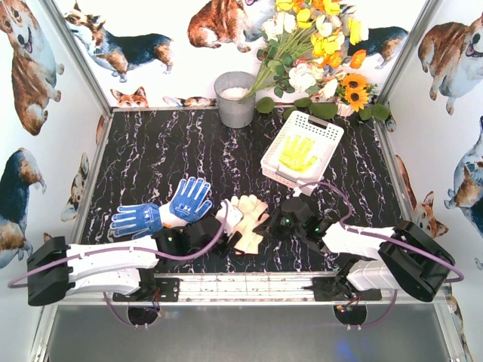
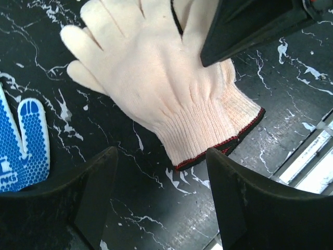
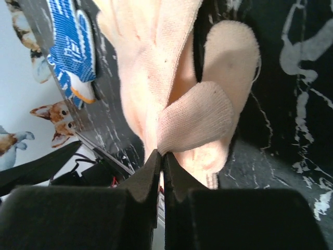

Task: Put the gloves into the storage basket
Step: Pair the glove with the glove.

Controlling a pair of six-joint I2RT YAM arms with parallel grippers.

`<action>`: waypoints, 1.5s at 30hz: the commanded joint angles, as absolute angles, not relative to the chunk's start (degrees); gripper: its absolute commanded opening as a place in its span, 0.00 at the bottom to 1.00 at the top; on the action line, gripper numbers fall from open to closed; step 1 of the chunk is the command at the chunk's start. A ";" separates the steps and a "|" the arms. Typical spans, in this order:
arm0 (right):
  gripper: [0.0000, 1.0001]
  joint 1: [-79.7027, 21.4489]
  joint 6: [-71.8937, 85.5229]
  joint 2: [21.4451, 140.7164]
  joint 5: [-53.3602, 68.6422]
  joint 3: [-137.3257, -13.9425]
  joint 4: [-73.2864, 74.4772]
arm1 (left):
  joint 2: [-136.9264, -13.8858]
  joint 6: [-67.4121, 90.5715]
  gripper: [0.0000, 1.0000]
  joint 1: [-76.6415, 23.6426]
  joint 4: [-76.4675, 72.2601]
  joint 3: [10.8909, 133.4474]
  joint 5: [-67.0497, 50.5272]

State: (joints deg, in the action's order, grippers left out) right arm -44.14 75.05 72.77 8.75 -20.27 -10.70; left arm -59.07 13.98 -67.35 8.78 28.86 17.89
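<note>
pinching a fold of the cream knit glove with the dark-edged cuff [image 2: 156, 88], the right gripper [image 3: 161, 162] has its jaws pressed together, with the soft fabric caught at their tips. the left gripper [image 2: 161, 156] hovers just over the same glove's cuff with its jaws standing well apart and nothing between them. it does not touch the knit.

the glove lies flat on the black marbled table [image 1: 151, 151], near the front edge and between the two arms. the top view suggests a second cream glove may be bunched with it, but i cannot tell for certain.

the white rectangular plastic basket with lattice sides [image 1: 321, 122] sits at the back right, turned at an angle. the yellow knit glove [image 1: 297, 154] lies spread inside it, and it is the only glove visibly stowed.

two blue dotted gloves remain out on the table. one blue glove with spread fingers [image 1: 189, 200] lies just left of the cream one, and the other blue glove [image 1: 136, 219] is farther left, their cuffs meeting.

by my reckoning the task is barely a quarter done. the cream glove is gripped but not yet lifted, and the blue pair is untouched. the basket is close to the grip point, so only a short carry lies ahead.
</note>
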 commanded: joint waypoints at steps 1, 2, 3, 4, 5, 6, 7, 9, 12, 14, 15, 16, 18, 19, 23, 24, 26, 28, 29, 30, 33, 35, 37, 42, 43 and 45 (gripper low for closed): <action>0.00 -43.21 73.84 70.11 7.45 -23.33 -11.33 | -62.25 7.57 0.64 -70.05 4.12 29.27 22.35; 0.00 -43.05 73.69 69.91 7.34 -23.43 -11.34 | -63.25 7.03 0.64 -70.83 3.88 29.53 23.34; 0.00 -42.88 73.51 69.74 7.22 -23.63 -11.23 | -64.24 6.57 0.64 -71.43 3.68 29.92 23.95; 0.00 -42.67 73.26 69.50 7.37 -23.88 -10.92 | -65.36 5.98 0.63 -72.03 3.54 30.27 24.23; 0.00 -42.36 73.03 69.32 7.45 -24.14 -10.42 | -66.30 5.59 0.63 -72.64 3.47 30.70 24.47; 0.00 -42.17 72.77 69.14 7.65 -24.36 -10.00 | -67.22 5.08 0.63 -73.06 3.32 30.96 24.66; 0.00 -41.96 72.64 69.02 7.79 -24.61 -9.56 | -67.93 4.67 0.63 -73.64 3.04 31.16 24.77; 0.00 -41.61 72.32 68.76 7.91 -24.91 -8.88 | -68.95 3.80 0.63 -74.49 2.08 31.21 24.50; 0.00 -41.10 72.09 68.73 8.33 -25.09 -8.53 | -69.84 3.07 0.65 -75.13 -0.06 30.71 23.06; 0.00 -40.81 72.11 68.73 8.71 -25.20 -8.57 | -70.73 2.87 0.65 -75.37 -0.93 30.40 23.30; 0.00 -40.72 72.16 68.77 8.89 -25.24 -8.65 | -71.20 2.71 0.65 -75.48 -1.19 30.35 23.43; 0.00 -40.70 72.27 68.75 9.07 -25.30 -8.76 | -71.80 2.52 0.65 -75.50 -1.47 30.33 23.61; 0.00 -40.56 72.61 68.73 9.36 -25.38 -9.11 | -72.58 2.30 0.65 -75.55 -2.64 30.18 23.73; 0.00 -40.48 72.77 68.66 9.47 -25.44 -9.26 | -72.89 2.17 0.65 -75.57 -3.24 29.94 23.66; 0.00 -40.28 72.73 68.60 9.67 -25.83 -9.02 | -74.56 1.10 0.65 -75.59 -5.33 29.32 23.11; 0.00 -40.26 72.67 68.64 9.71 -25.90 -8.92 | -74.95 0.94 0.64 -75.54 -5.54 29.13 23.44; 0.00 -40.17 72.57 68.77 9.98 -25.93 -8.88 | -75.66 0.50 0.60 -75.53 -5.84 28.93 24.31; 0.00 -40.09 72.36 68.90 10.31 -25.93 -8.81 | -76.35 0.25 0.51 -75.56 -6.29 28.81 24.67; 0.00 -40.08 72.34 69.03 10.44 -25.93 -8.79 | -76.71 0.04 0.48 -75.55 -6.71 28.67 24.51; 0.00 -40.08 72.41 69.14 10.57 -25.93 -8.89 | -77.27 -0.17 0.46 -75.58 -7.14 28.63 24.25; 0.00 -40.08 72.38 69.34 10.80 -26.16 -8.88 | -78.62 -0.79 0.45 -75.58 -7.50 29.17 23.81; 0.00 -40.00 72.27 69.35 10.68 -26.20 -8.80 | -79.22 -1.25 0.48 -75.58 -8.15 29.22 22.85; 0.00 -39.92 72.30 69.43 10.57 -26.27 -8.84 | -79.67 -1.40 0.52 -75.57 -8.66 29.23 22.18; 0.00 -39.81 72.26 69.83 10.90 -26.38 -8.96 | -80.50 -1.62 0.43 -75.53 -8.96 29.23 24.01; 0.00 -39.77 72.30 69.87 10.90 -26.37 -8.96 | -80.46 -1.64 0.38 -75.57 -8.92 29.22 24.23; 0.00 -39.73 72.13 69.95 10.90 -26.37 -8.90 | -79.89 -1.58 0.29 -75.57 -8.72 29.39 24.35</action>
